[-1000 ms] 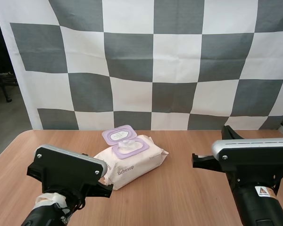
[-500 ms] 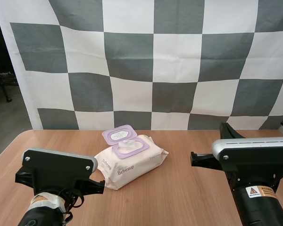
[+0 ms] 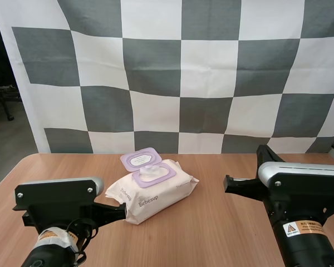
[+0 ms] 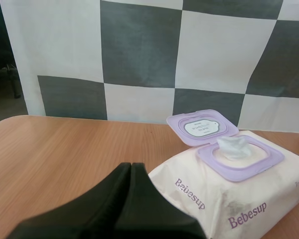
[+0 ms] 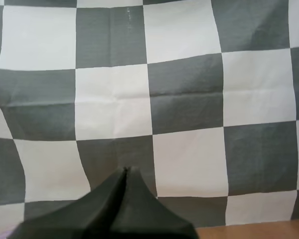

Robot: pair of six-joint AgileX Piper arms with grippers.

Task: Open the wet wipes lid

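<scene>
Now purple plastic lid (image 3: 140, 159) is open on pale pink wipes pack (image 3: 156, 194); left claw (image 4: 131, 165) backed off, pressed together like right claw (image 5: 125, 170). Done imo.

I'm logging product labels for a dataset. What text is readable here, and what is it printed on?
"Bebesup": purple, on the long side of the pack of wet wipes.
"Bebesup": again, tilted, on the pack's adjoining side.
Label inside the open lid: too small to read.
Warning sticker on the right arm: too small to read.
</scene>
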